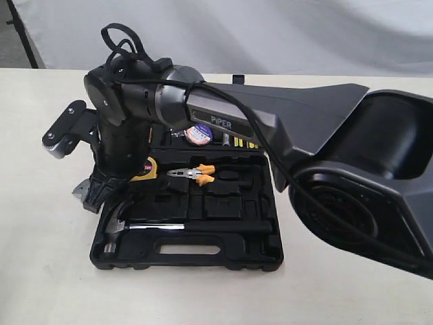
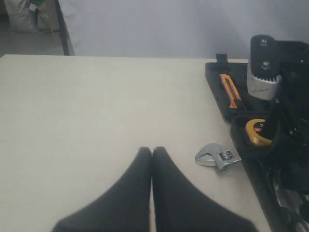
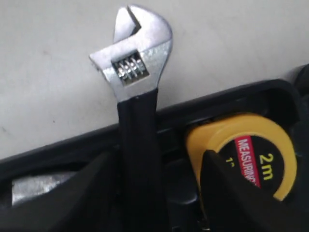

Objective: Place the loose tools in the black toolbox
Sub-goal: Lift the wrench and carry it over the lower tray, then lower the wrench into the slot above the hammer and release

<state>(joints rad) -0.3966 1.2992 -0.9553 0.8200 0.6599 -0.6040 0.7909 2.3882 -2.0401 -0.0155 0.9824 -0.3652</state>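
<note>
The black toolbox [image 1: 237, 261] lies open on the table. The claw hammer [image 1: 111, 228] rests in its front recess, and the tape roll [image 1: 199, 134] sits at the back under the arm. The adjustable wrench [image 3: 137, 48] lies across the box's left rim with its silver head [image 1: 84, 193] on the table. My right gripper [image 3: 158, 155] reaches across from the right and points down, open, its fingers on either side of the wrench's black handle. My left gripper [image 2: 152, 150] is shut and empty over bare table, a short way from the wrench head [image 2: 218, 157].
A yellow tape measure [image 3: 241, 150] sits in the box right beside the right finger. Orange-handled pliers [image 1: 193, 175] lie in a middle recess. The right arm's big black body [image 1: 352, 169] covers the back right of the box. Bare table stretches to the left.
</note>
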